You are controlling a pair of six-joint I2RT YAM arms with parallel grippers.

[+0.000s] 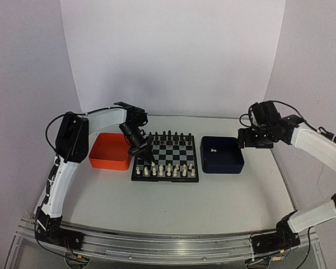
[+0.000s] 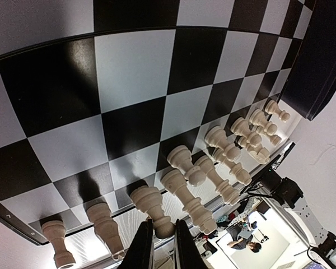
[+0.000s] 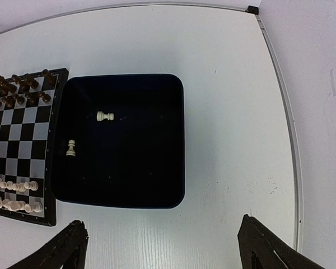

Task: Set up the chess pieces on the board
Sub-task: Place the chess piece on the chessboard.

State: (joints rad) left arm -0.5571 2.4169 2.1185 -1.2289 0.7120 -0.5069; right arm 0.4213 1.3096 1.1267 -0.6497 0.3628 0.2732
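Chess pieces (image 1: 167, 170) are my whole business here, so I take stock from the big things down. Widest is the white table (image 1: 213, 213), with my two arms bolted at its near edge. In the middle of it lies the board (image 1: 165, 180), with the orange tray (image 1: 109, 163) just beside its left edge and the dark blue tray (image 1: 224, 168) just beside its right. Black pieces (image 1: 168, 136) line the far rows. The cream-white ones stand along the near rows, close together. Two stragglers (image 3: 105, 116) sit in the blue tray: one lies on its side, the other is near the wall closest to the board (standing or tipped, I cannot say).

My right gripper (image 3: 165, 249) hovers by that tray's right side, jaws spread wide and holding nothing. My left gripper (image 2: 163, 225) is low over the board's near left part, jaws drawn almost together. The end of one white piece sits right at their tips, but I cannot tell whether I am pinching it or merely beside it.

I judge these pieces to be very light, hard and smooth, so they could easily squirt out of a sloppy pinch or topple into their neighbours. I would come from above and close on the narrow stem under the head. The one lying down wants a grip across its waist.
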